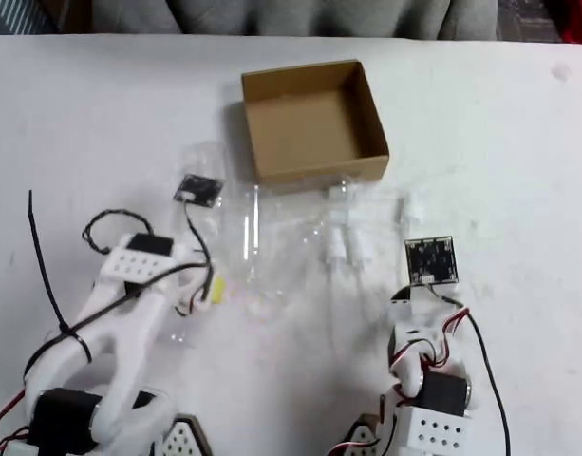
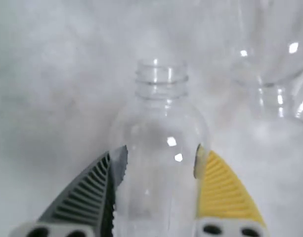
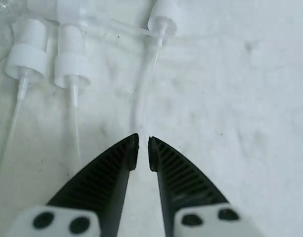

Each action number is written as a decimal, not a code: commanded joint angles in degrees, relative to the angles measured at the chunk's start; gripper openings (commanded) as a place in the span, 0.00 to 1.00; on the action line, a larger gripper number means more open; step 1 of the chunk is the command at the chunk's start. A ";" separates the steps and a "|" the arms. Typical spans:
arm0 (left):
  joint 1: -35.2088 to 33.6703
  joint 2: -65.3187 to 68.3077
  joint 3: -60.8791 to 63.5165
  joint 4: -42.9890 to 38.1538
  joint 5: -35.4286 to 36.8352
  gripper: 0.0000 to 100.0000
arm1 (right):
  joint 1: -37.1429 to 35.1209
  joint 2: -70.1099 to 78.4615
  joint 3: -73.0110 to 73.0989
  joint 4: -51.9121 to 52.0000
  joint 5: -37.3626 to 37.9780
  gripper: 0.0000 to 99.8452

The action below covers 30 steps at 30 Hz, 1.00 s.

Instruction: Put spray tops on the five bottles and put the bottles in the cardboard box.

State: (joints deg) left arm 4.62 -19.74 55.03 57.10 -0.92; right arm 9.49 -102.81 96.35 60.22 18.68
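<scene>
A clear bottle [image 2: 160, 106] with a bare threaded neck lies between the grey and yellow fingers [image 2: 218, 190] of my left gripper [image 2: 160, 160], which is shut on its body. More clear bottles [image 1: 257, 237] lie on the white table in front of the cardboard box [image 1: 314, 123], which stands open. Four white spray tops [image 3: 72, 61] with thin tubes lie ahead of my right gripper [image 3: 144, 148]. Its black fingers are slightly open, and the tube end of the nearest spray top [image 3: 161, 19] lies just off their tips. In the high view the left gripper's yellow finger [image 1: 215, 288] shows left of centre.
Another clear bottle [image 2: 280, 74] lies close beside the held one. Black and red cables [image 1: 44, 275] trail from both arms over the table near the front edge. The white table [image 1: 101, 114] is bare at the far left and the far right.
</scene>
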 commanded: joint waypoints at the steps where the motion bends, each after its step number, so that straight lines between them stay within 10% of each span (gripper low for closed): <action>1: -1.45 0.04 1.93 -6.15 0.70 0.06 | 0.66 -0.48 0.44 -0.48 0.44 0.02; 9: -1.45 0.04 1.67 -1.93 0.70 0.47 | 0.66 -0.48 0.44 -0.48 0.44 0.02; 30: -2.07 4.26 -14.15 6.86 -9.05 0.41 | 0.66 -0.48 0.44 -0.48 0.44 0.02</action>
State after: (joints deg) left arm 3.65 -18.68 45.10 62.64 -6.81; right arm 9.49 -102.81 96.35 60.22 18.68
